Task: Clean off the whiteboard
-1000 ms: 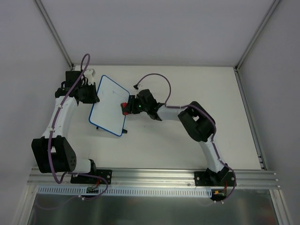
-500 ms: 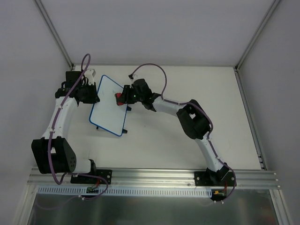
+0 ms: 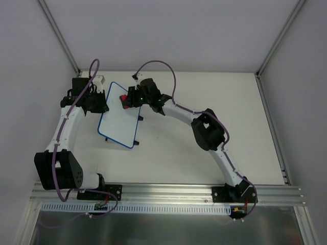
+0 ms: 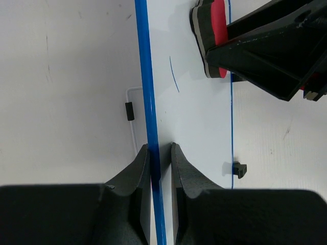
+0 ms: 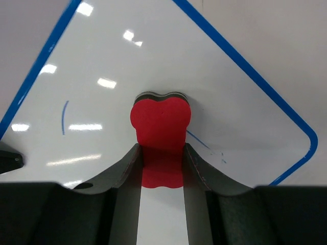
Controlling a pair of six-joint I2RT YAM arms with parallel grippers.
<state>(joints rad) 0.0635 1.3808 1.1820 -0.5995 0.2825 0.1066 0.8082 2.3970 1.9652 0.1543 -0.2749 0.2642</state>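
The whiteboard (image 3: 118, 122), white with a thin blue rim, lies tilted at the table's back left. My left gripper (image 3: 102, 104) is shut on its left rim (image 4: 149, 102), one finger on each side. My right gripper (image 3: 129, 100) is shut on the red bone-shaped eraser (image 3: 123, 100), which presses on the board's upper part. In the right wrist view the eraser (image 5: 161, 120) sits flat on the whiteboard (image 5: 127, 61) between my fingers (image 5: 125, 168), with a short blue stroke (image 5: 64, 117) to its left and a faint blue line (image 5: 199, 140) to its right. The left wrist view shows the eraser (image 4: 214, 30) and one blue mark (image 4: 174, 80).
Black feet (image 4: 238, 169) stick out from the board's edges. The enclosure's white walls and metal posts (image 3: 61, 38) stand close behind the board. The right arm's (image 3: 204, 132) elbow and purple cable arch over the table's middle.
My right gripper has slid the eraser from the board's right edge up and left across its top part. The left gripper and the board have stayed put.
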